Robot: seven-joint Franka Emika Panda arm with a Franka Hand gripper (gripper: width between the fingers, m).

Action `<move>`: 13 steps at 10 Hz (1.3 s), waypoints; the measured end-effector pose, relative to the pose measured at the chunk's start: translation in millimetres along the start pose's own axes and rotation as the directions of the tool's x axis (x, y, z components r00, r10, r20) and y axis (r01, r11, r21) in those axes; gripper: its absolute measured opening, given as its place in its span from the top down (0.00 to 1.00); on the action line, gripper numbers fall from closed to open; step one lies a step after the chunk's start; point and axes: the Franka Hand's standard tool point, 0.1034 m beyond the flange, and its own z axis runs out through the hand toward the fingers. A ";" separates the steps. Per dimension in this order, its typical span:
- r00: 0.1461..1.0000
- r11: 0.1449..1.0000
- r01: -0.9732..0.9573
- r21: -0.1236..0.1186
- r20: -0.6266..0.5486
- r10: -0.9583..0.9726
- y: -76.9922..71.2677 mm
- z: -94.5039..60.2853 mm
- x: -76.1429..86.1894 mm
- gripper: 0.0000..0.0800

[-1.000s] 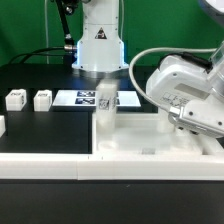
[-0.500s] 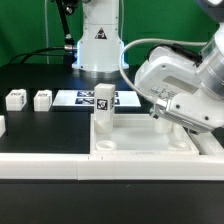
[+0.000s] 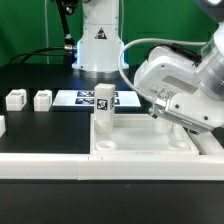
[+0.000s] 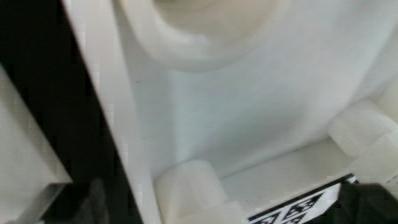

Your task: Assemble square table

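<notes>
Square table slab flat at front of black tabletop. One leg post upright at its corner, exterior view's left. Two loose leg posts further left. Marker board behind. Green wall beyond. Gripper above slab, clear of post; fingers partly hidden, open.

A: "What's it look like, quick?"

B: "All glossy white. Base at 12 o'clock: rounded column w/ black triangle sticker. Wrist housing at 3 o'clock: big bulbous shell, cpl small dark spots, too small to tell what."

A: "Cables?"

B: "One grey hose, arcing off the housing's top, approx 1 o'clock."
</notes>
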 end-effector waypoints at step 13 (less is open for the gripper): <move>0.903 0.904 -0.427 0.004 0.048 0.427 -137.9 -30.0 36.5 0.19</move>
